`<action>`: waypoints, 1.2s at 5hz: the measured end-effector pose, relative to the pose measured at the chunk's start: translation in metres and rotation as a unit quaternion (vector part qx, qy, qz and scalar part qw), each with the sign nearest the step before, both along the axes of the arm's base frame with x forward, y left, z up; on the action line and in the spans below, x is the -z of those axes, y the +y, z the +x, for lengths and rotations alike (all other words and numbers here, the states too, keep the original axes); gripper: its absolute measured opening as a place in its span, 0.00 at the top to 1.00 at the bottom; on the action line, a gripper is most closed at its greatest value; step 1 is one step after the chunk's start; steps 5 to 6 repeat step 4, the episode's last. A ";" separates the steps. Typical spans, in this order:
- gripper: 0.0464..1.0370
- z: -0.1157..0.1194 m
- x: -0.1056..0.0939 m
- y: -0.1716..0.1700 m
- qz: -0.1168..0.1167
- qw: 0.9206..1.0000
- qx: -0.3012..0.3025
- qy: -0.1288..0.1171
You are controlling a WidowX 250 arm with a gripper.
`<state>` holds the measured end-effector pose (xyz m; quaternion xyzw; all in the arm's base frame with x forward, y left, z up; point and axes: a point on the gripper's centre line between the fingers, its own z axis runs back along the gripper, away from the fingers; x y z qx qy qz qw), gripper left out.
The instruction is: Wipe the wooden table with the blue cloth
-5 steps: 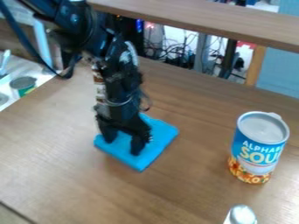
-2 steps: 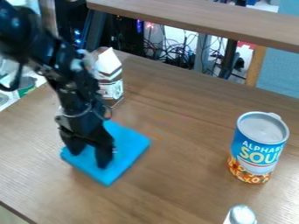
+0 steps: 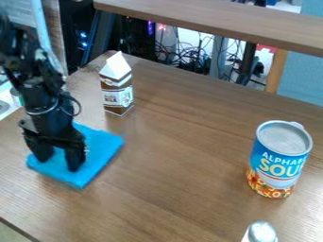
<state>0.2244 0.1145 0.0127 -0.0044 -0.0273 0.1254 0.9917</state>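
Cloth (image 3: 101, 149), blue and flat, lay on the bench (image 3: 176, 175) near the milk carton (image 3: 117, 97), under our claw (image 3: 59, 158), its fingers spread. We judged cloth contact the step in hand; the next move called for even downward pressure.

Wood-grain tabletop (image 3: 189, 165) beneath and around the jaws, raised wooden board (image 3: 214, 21) beyond them, tangled dark cables (image 3: 183, 61) under its edge, upright wooden post (image 3: 276, 71) and pale-blue panel (image 3: 302, 78) farther right of the jaws.

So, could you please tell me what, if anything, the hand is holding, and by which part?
Nothing looks clamped: the hand has its fingers apart, their tips down on the blue cloth.
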 end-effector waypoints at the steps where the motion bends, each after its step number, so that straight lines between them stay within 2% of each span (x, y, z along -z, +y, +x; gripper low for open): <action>1: 0.04 -0.008 -0.034 -0.015 -0.029 0.999 -0.005 -0.020; 2: 0.04 -0.013 -0.083 -0.032 -0.076 0.995 0.009 -0.063; 3: 0.04 -0.014 -0.131 -0.031 -0.104 0.988 0.018 -0.113; 4: 0.04 -0.027 -0.157 -0.025 -0.066 0.994 -0.022 -0.087; 6: 0.04 -0.027 -0.157 -0.025 -0.066 0.994 -0.022 -0.087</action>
